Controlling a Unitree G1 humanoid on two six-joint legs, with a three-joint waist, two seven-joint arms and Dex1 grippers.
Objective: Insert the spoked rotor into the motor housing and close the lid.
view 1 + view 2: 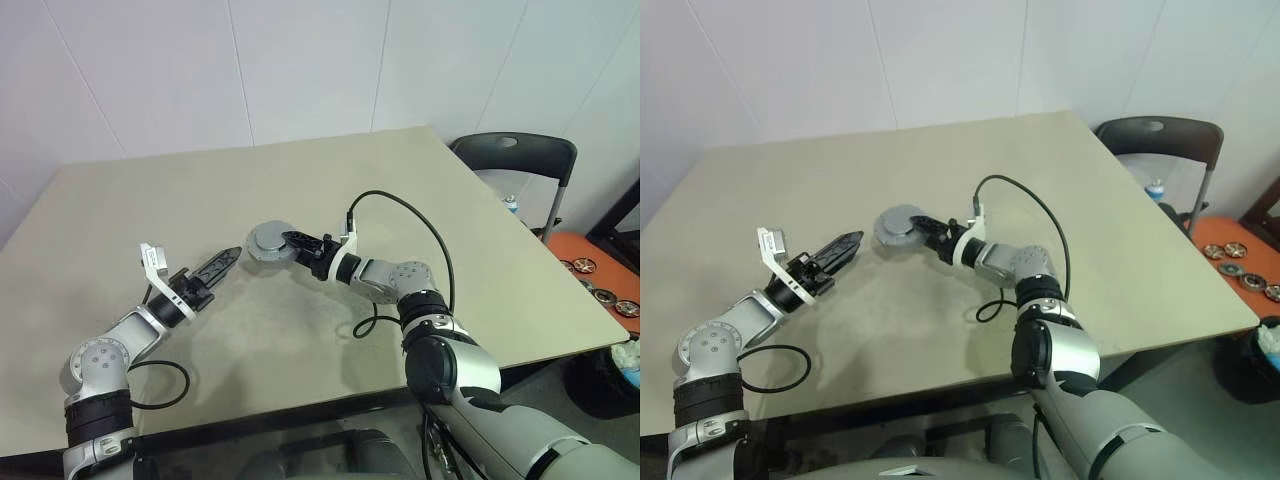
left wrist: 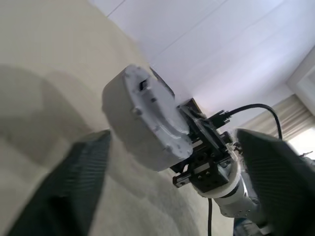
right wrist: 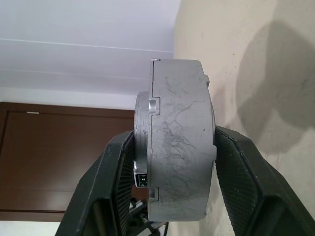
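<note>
I see the right gripper clenched on the motor housing, a grey round closed case, one finger on each flat face, and it holds the case above the table near the middle. My left gripper is at the left of the housing, apart from it, with its fingers spread and nothing between them.

Silver-grey jointed arms, black cables, black textured pincer fingers.
</note>
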